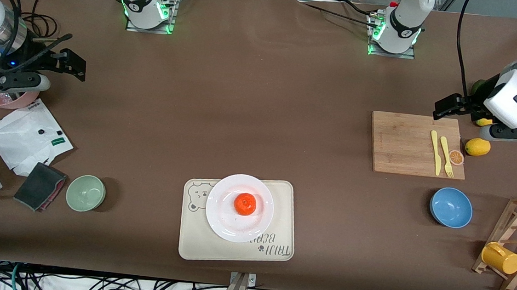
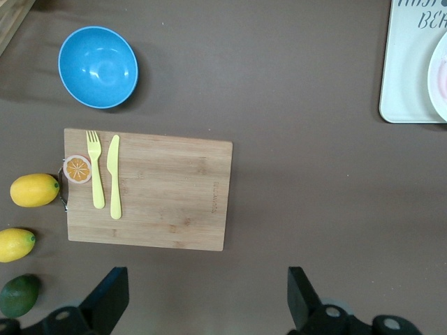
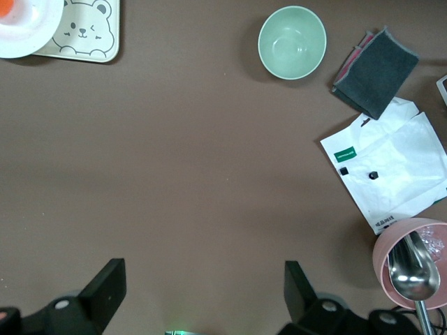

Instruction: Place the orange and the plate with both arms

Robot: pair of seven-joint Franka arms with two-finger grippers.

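Note:
The orange (image 1: pixel 244 204) rests in the middle of the white plate (image 1: pixel 223 192). The plate stands on the cream bear-printed tray (image 1: pixel 282 211) near the table's front edge. My left gripper (image 1: pixel 446 106) is open and empty, over the table by the cutting board's edge; its wrist view (image 2: pixel 204 300) shows the plate's rim (image 2: pixel 440 77) at the picture's edge. My right gripper (image 1: pixel 73 63) is open and empty, over bare table at the right arm's end. Its wrist view (image 3: pixel 202 293) shows the plate (image 3: pixel 31 35) and part of the orange (image 3: pixel 5 8) in a corner.
A wooden cutting board (image 1: pixel 406 145) holds a yellow knife, a fork and an orange slice (image 1: pixel 456 157); lemons (image 1: pixel 477 147) lie beside it. A blue bowl (image 1: pixel 451 207), a mug rack (image 1: pixel 515 248), a green bowl (image 1: pixel 85 192), a dark cloth (image 1: pixel 39 186), a white bag (image 1: pixel 26 136) and a pink bowl (image 1: pixel 6 97) also stand about.

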